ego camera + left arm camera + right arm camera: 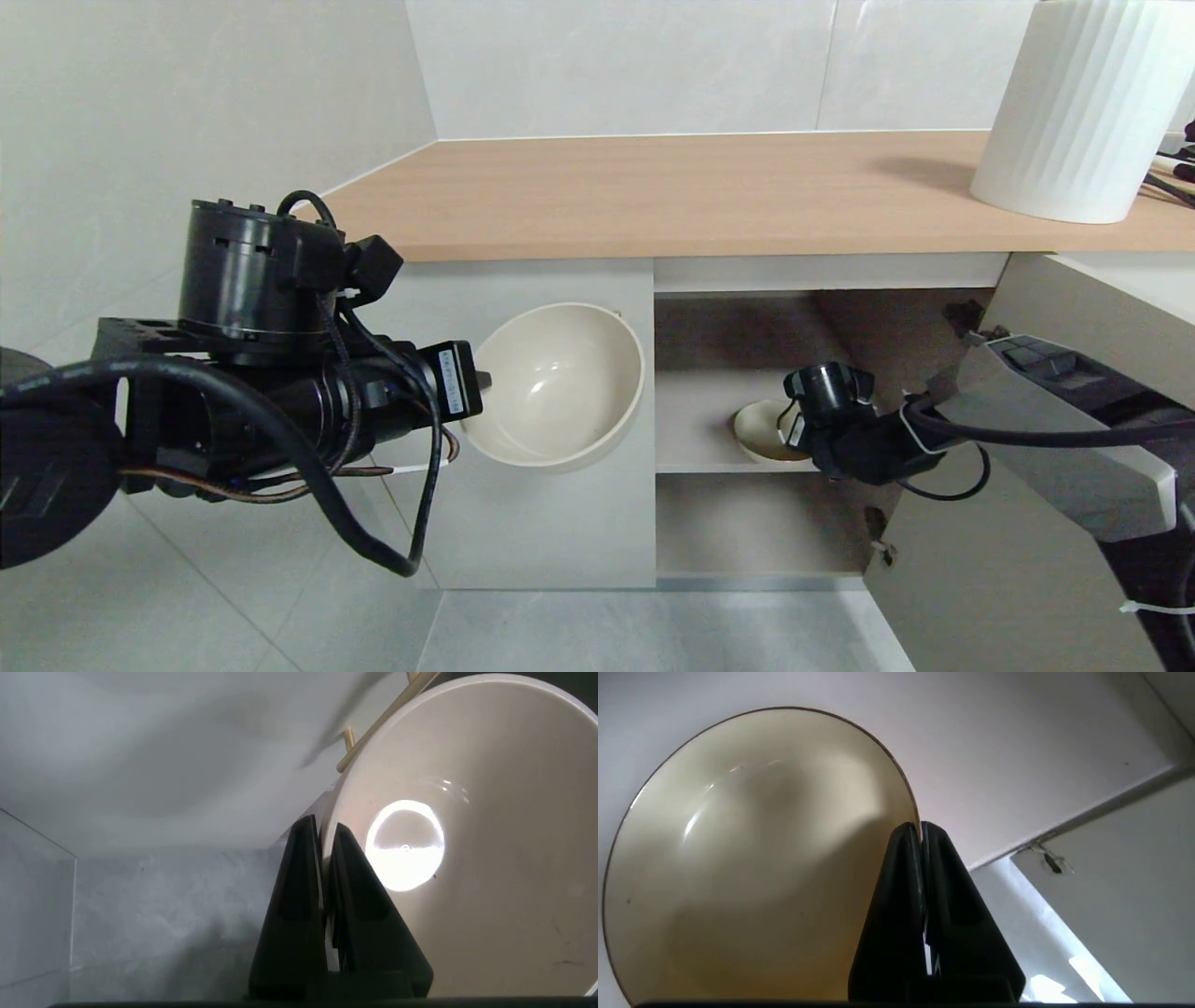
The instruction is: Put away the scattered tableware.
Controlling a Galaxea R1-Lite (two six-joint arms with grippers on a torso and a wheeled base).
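My left gripper point(480, 382) is shut on the rim of a large cream bowl point(560, 383), which it holds tilted on its side in front of the closed left cabinet door. The left wrist view shows the fingers point(308, 859) pinching that bowl's point(467, 859) edge. Inside the open cabinet, my right gripper point(794, 435) is shut on the rim of a smaller cream bowl with a dark edge point(761, 434), low over the middle shelf point(700, 420). From the right wrist, that small bowl point(766, 859) is seen clamped at its rim by the gripper point(920, 835).
A wooden countertop point(672, 196) runs above the cabinet, with a tall white ribbed container point(1083, 103) at its right end. The right cabinet door point(1092, 308) stands swung open beside my right arm. A lower compartment point(756, 523) lies beneath the shelf. Grey tiled floor point(607, 635) lies below.
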